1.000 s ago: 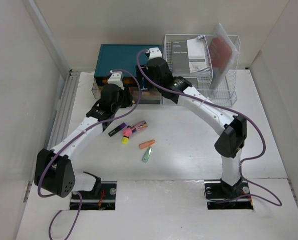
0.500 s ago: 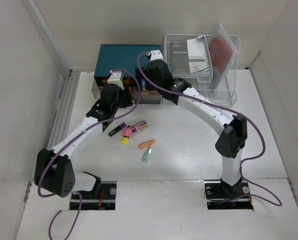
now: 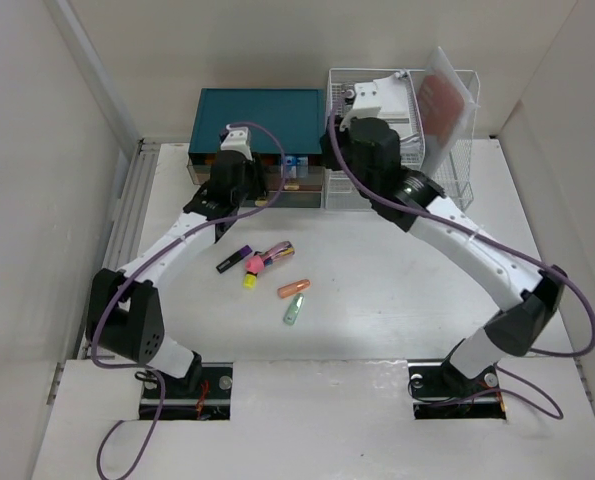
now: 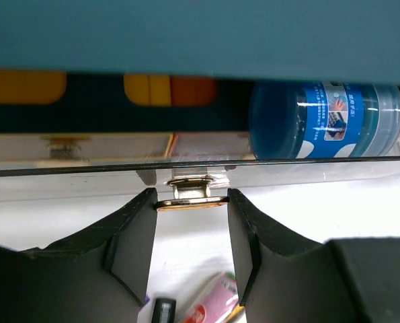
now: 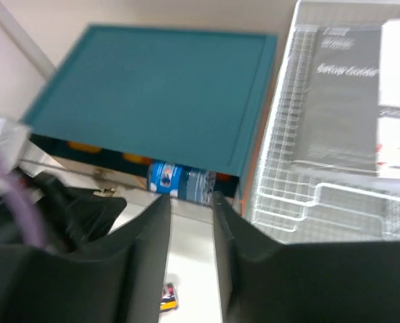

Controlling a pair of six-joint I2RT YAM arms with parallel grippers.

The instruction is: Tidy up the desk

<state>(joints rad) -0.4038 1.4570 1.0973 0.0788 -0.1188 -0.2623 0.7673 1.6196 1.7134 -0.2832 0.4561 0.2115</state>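
Gripping a brass pull (image 4: pixel 189 187) on the front of a clear drawer (image 4: pixel 334 176), the left gripper (image 4: pixel 191 210) has one finger pressed to each end of the pull, jaws narrow. Drawer: upper tier of the teal chest (image 3: pixel 259 110), drawn partly out. Contents seen through the front: one blue-labelled bottle (image 4: pixel 324 124) lying on its side at the right, yellow and orange items (image 4: pixel 169 91) to its left, kind not legible. Right gripper (image 5: pixel 189 208): held high above the chest's right front corner, fingers (image 5: pixel 152 232) a narrow gap apart, nothing between them. Desk (image 3: pixel 377 280): white tabletop filling the floor of the overhead view, pale walls on three sides, both arm bases seated in the slots along its near edge. At the back of the desk, chest on the left and white wire rack (image 3: pixel 447 190) just beside it on the right; the rack holds printed papers (image 3: pixel 382 115) and an upright reddish folder (image 3: pixel 447 95). Loose on the desk, centre-left, in front of the chest: one black marker (image 3: pixel 231 263), a touching cluster of pink and yellow markers (image 3: pixel 262 262), one orange marker (image 3: pixel 293 289), one pale green marker (image 3: pixel 293 311) just nearer than the orange.
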